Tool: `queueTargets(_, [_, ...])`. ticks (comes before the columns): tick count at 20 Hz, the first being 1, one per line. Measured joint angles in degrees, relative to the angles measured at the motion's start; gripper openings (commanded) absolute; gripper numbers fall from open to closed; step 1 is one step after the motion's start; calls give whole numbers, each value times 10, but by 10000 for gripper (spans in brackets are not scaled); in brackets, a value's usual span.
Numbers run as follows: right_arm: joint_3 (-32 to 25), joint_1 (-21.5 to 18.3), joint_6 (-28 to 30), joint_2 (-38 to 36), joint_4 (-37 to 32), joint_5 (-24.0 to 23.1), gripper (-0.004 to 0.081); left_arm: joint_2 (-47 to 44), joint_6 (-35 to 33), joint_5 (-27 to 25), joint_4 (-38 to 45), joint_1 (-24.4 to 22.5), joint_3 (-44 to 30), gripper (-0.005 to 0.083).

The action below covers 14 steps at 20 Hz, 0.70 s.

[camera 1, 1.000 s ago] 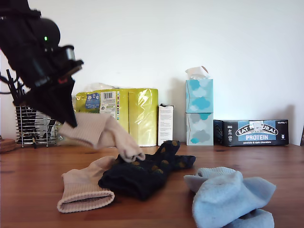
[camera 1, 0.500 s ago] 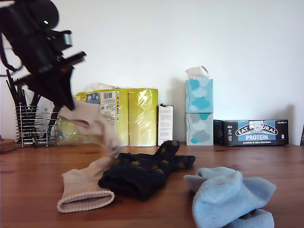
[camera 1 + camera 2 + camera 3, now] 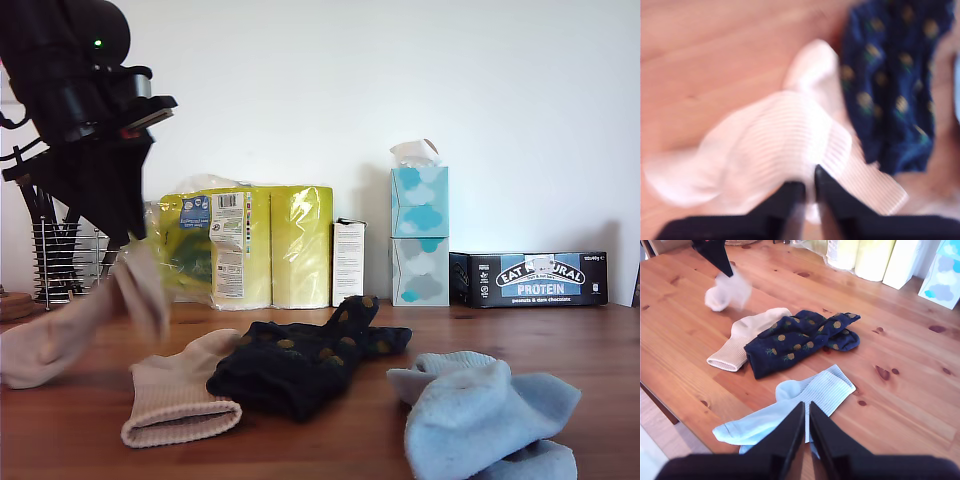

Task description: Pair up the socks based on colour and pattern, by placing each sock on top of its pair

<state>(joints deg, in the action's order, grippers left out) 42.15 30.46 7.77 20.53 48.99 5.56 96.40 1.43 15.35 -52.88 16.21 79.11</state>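
My first gripper [image 3: 130,232] [image 3: 809,182] is shut on a beige ribbed sock [image 3: 70,330] [image 3: 770,150], which swings blurred above the table at the exterior view's left. The other beige sock [image 3: 178,395] [image 3: 747,337] lies flat, its foot beside the dark navy spotted socks [image 3: 300,365] [image 3: 800,340] [image 3: 890,85]. Light blue socks [image 3: 485,415] [image 3: 800,400] lie bunched at the exterior view's lower right. My second gripper [image 3: 806,412] hovers above them, shut, with nothing between its fingers. It does not show in the exterior view.
Along the back wall stand a wire utensil rack [image 3: 60,262], a yellow paper roll pack [image 3: 255,245], a small white carton [image 3: 348,262], stacked tissue boxes [image 3: 420,235] and a dark protein bar box [image 3: 530,278]. The table's near edge [image 3: 670,410] shows in the second wrist view.
My first gripper has lifted the beige sock off the navy socks and swung it toward the exterior view's left. The other socks have not moved.
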Motion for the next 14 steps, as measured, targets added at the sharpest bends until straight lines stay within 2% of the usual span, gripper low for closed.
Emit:
queueTargets(2, [0,0,7,0,-4,1,-12,0,-3,0,3,16,0,597])
queueTargets(3, [0,0,10,0,-6,1,-12,0,-10,0,7,23,0,531])
queueTargets(4, [0,0,11,0,-9,1,-12,0,-21,8,14,33,0,442])
queueTargets(6, [0,0,11,0,-14,1,-12,0,-45,34,43,63,0,197])
queueTargets(9, [0,0,11,7,-14,1,-12,0,-50,37,69,116,0,-20])
queueTargets(11, [0,0,11,15,-14,1,-12,1,-55,45,60,138,0,-24])
queueTargets(14, [0,0,11,15,-14,3,-12,11,-65,32,39,139,0,-24])
